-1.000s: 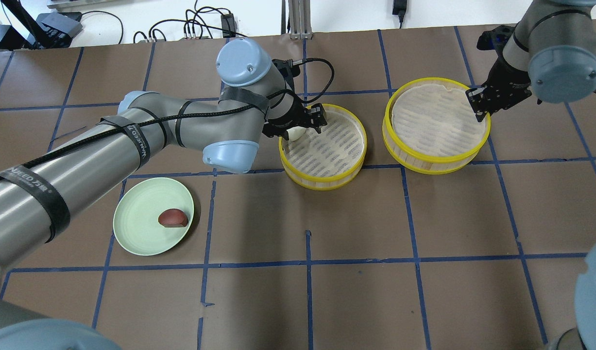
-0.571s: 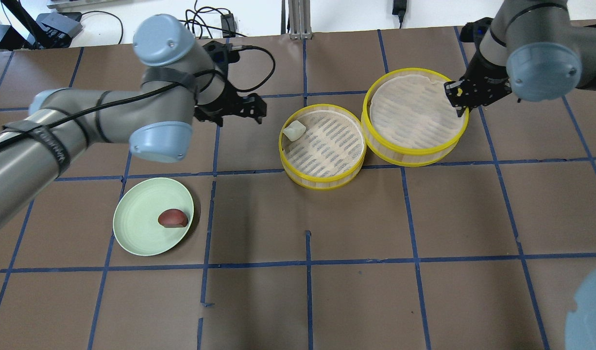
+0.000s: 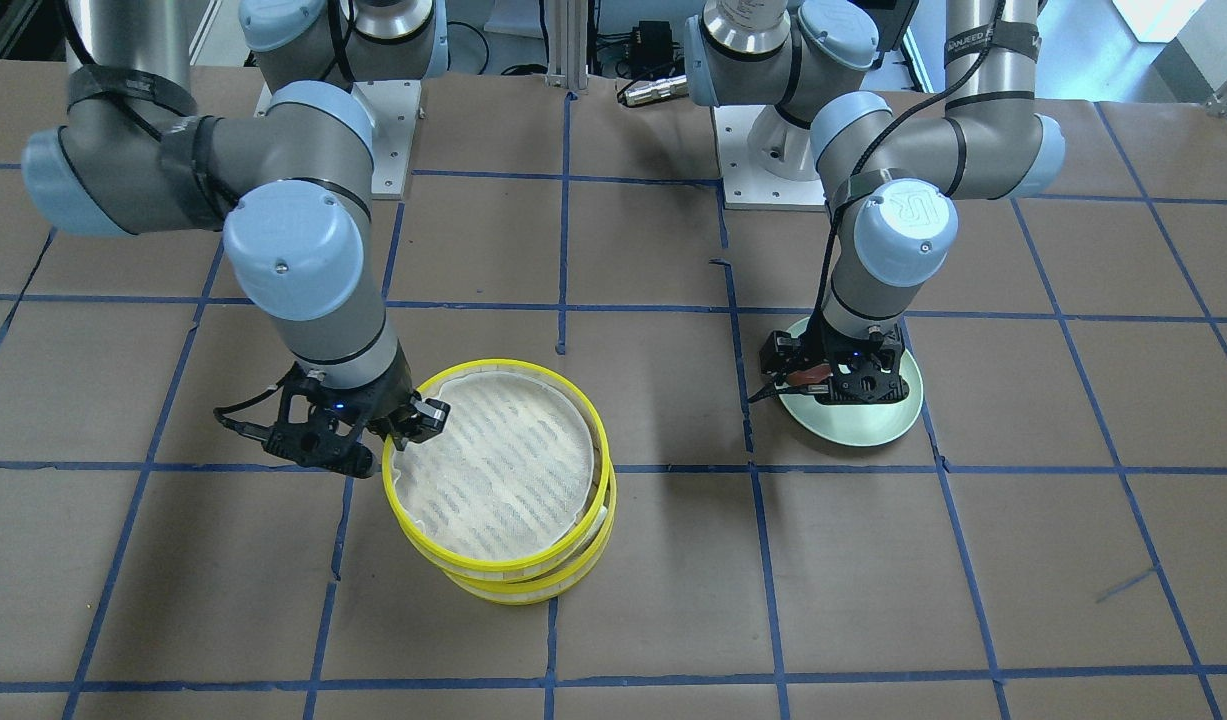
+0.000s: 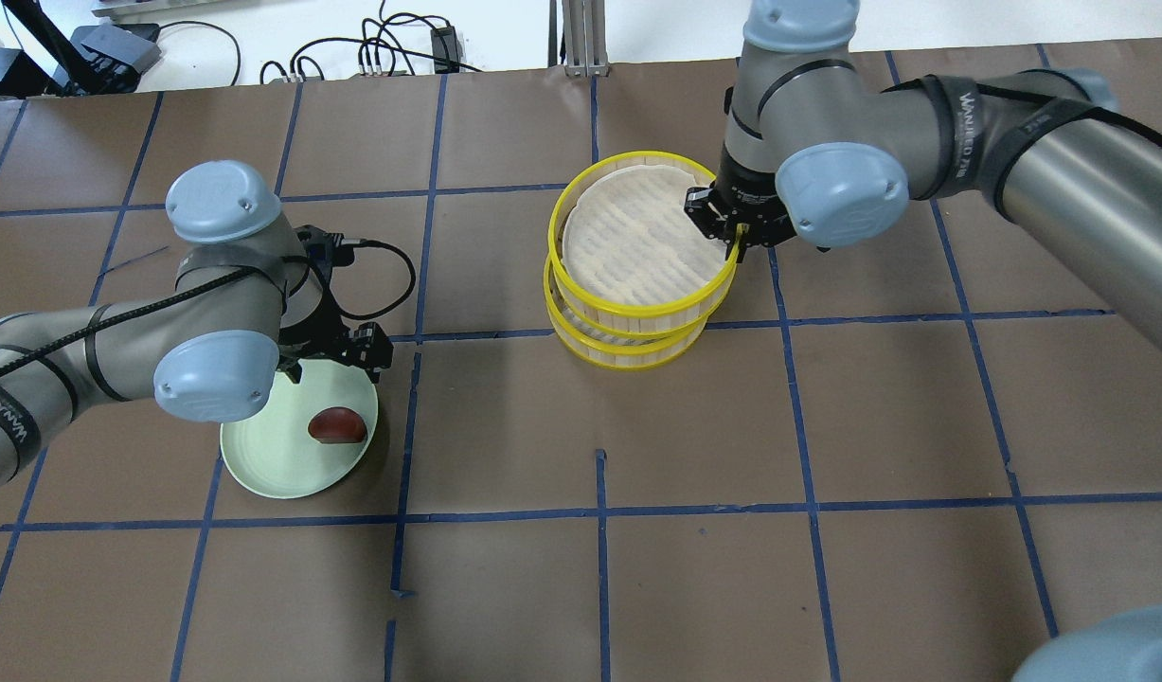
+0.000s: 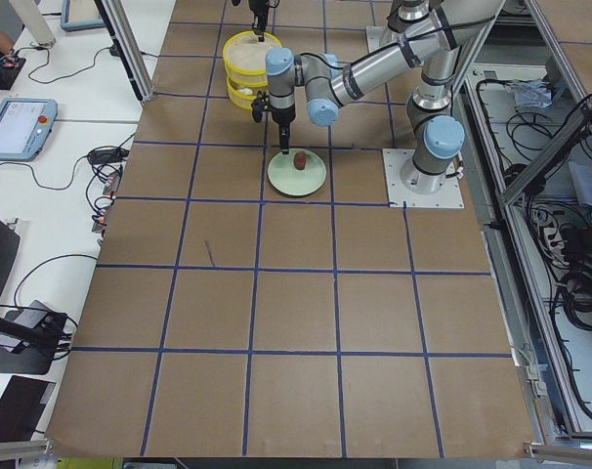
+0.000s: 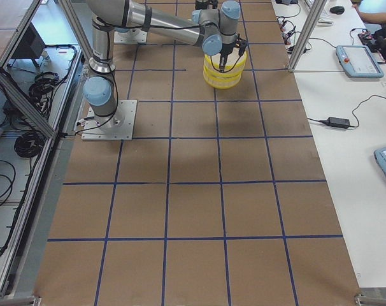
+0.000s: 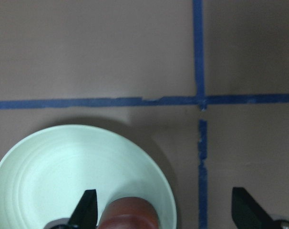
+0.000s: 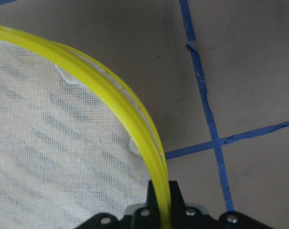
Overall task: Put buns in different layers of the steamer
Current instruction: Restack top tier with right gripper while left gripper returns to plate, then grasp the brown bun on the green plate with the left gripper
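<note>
The reddish-brown bun (image 4: pixel 337 425) lies on the pale green plate (image 4: pixel 268 455). My left gripper (image 4: pixel 336 365) hovers open just above it; in the left wrist view the bun (image 7: pixel 130 215) sits between the fingertips (image 7: pixel 87 210), close to the left one. My right gripper (image 4: pixel 737 239) is shut on the yellow rim of the upper steamer layer (image 4: pixel 628 237), which sits slightly offset over the lower layer (image 4: pixel 628 346). The rim (image 8: pixel 135 129) runs into the closed jaws in the right wrist view. The white bun is hidden under the upper layer.
Brown table paper with a blue tape grid (image 4: pixel 599 511). Cables (image 4: pixel 382 57) lie along the far edge. In the front-facing view the stacked layers (image 3: pixel 493 470) stand left of the plate (image 3: pixel 873 425), with the arm bases (image 3: pixel 773 160) behind.
My left gripper let go of the white bun in the first layer and moved back over the plate. My right gripper carried the second layer leftward onto the first, covering the white bun.
</note>
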Controlling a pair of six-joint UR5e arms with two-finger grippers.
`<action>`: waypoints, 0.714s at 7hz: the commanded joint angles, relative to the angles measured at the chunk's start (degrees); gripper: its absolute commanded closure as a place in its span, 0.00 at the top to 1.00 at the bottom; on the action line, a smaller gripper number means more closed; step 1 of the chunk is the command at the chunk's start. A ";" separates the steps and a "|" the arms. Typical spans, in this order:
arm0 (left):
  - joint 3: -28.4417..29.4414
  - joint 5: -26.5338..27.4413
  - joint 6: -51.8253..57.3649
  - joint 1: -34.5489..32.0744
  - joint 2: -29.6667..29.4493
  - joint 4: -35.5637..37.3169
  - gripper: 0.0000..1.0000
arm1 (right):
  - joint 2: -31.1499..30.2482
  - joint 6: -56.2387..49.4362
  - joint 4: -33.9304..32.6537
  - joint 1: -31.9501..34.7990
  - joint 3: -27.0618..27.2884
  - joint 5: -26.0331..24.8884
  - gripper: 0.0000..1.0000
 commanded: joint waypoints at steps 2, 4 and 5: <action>-1.61 4.04 0.08 0.78 -3.43 -0.07 1.00 | 1.29 1.91 -0.19 1.23 -0.15 0.05 0.07; -1.70 3.70 -0.36 0.86 -3.43 -1.20 0.97 | 1.99 1.20 -0.27 1.15 -0.59 -0.21 0.07; -1.79 3.34 -0.36 0.87 -3.43 -1.21 0.88 | 2.78 0.51 -1.23 1.06 -0.59 -0.48 0.07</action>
